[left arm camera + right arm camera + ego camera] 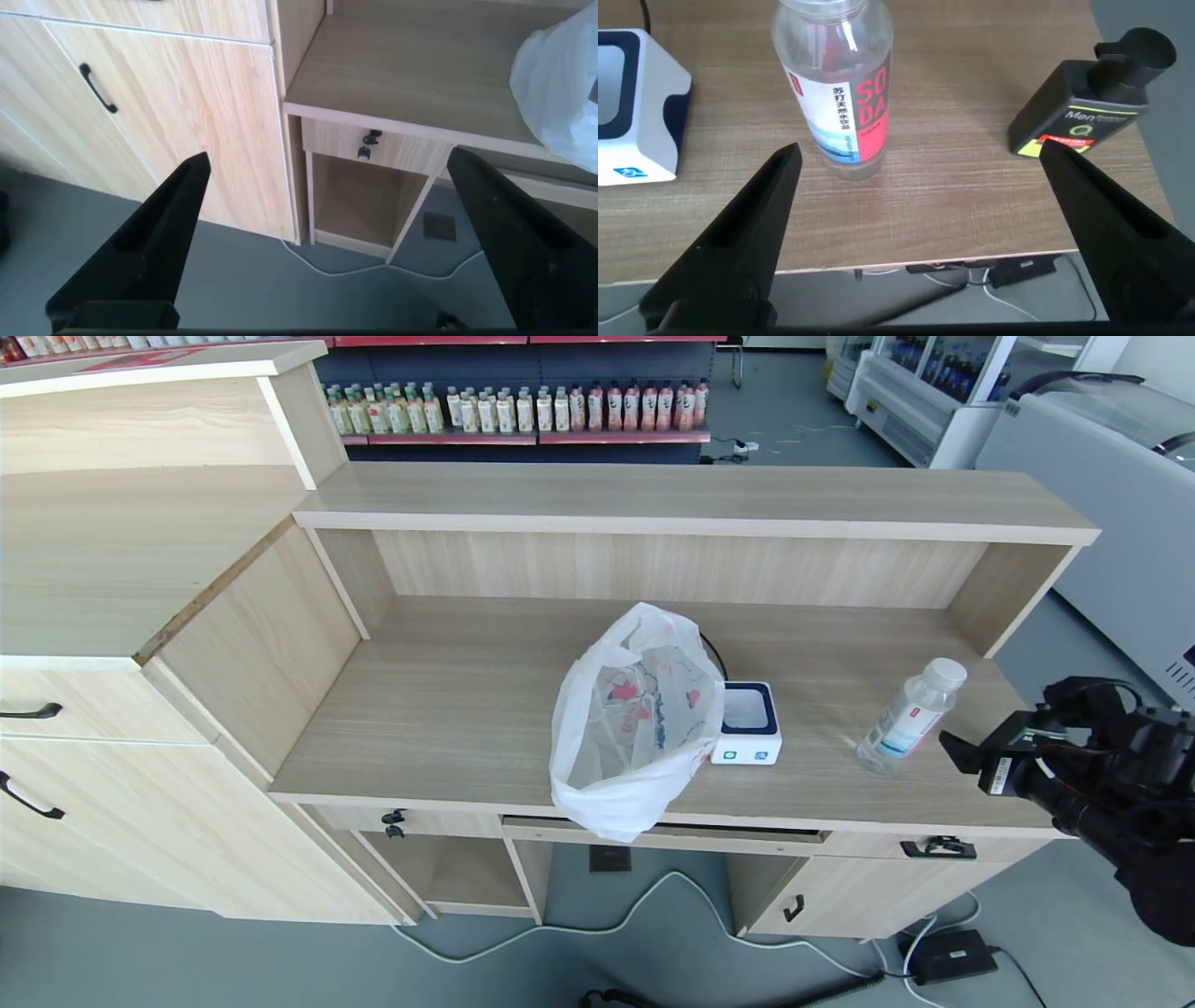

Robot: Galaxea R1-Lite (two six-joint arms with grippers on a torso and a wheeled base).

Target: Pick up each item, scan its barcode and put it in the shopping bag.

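The head camera looks forward and down from well above the whole counter (448,709). The right wrist camera sits close over the counter's front edge, facing down past the right gripper (920,163) at the bottle (836,84) just ahead of it and the scanner (631,103) off to one side, both shared with the head view. The left wrist camera hangs higher, looking past the left gripper (329,157) at the cabinet (187,112), floor (280,280) and bag (561,84), the bag likewise shared
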